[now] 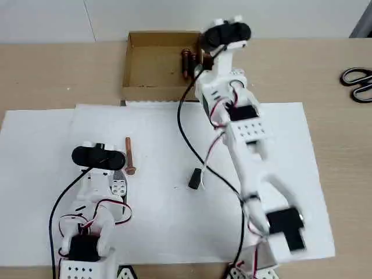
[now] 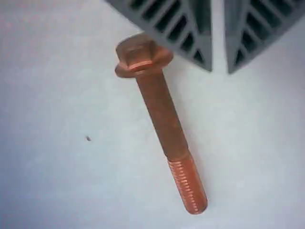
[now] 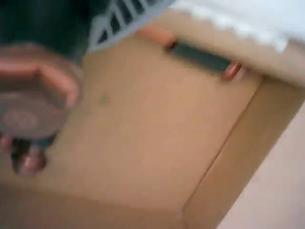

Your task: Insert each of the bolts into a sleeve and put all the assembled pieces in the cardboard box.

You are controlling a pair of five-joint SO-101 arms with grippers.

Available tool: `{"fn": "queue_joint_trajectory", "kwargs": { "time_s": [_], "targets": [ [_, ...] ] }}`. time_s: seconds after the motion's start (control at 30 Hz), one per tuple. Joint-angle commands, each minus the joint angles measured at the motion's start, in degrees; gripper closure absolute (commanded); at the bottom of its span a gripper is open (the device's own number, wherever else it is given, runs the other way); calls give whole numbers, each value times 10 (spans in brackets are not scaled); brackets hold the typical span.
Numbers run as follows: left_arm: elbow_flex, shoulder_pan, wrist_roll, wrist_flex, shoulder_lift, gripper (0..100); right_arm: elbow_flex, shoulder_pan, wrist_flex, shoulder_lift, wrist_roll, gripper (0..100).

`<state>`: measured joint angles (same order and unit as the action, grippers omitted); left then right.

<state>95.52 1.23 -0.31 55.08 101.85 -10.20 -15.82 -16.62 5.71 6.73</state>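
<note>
A bare copper bolt (image 1: 129, 156) lies on the white paper; up close the bolt (image 2: 159, 119) rests flat with its head beside my left gripper (image 2: 217, 47). The left jaws stand almost together with only a thin slit and nothing between them. A black sleeve (image 1: 195, 178) lies mid-paper. My right gripper (image 1: 197, 58) hangs over the right side of the cardboard box (image 1: 139, 90), shut on a bolt-and-sleeve piece (image 3: 33, 109). Another assembled piece (image 3: 205, 57) lies against a box wall.
White paper (image 1: 279, 174) covers most of the table in front of the box. Scissors (image 1: 357, 81) lie at the far right edge. The right arm's black cable (image 1: 185, 136) loops across the paper near the loose sleeve.
</note>
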Motion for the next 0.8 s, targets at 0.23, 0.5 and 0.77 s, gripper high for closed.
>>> {"fn": "queue_joint_trajectory", "kwargs": {
  "time_s": [0.23, 0.5, 0.77],
  "targets": [
    [-14, 2, -3, 1, 4, 994, 210, -29, 144, 217, 4, 995],
    [-14, 2, -2, 1, 4, 994, 276, -40, 91, 309, -39, 966],
    [-14, 2, -2, 1, 4, 994, 279, -43, 12, 319, -62, 696]
  ]
}}
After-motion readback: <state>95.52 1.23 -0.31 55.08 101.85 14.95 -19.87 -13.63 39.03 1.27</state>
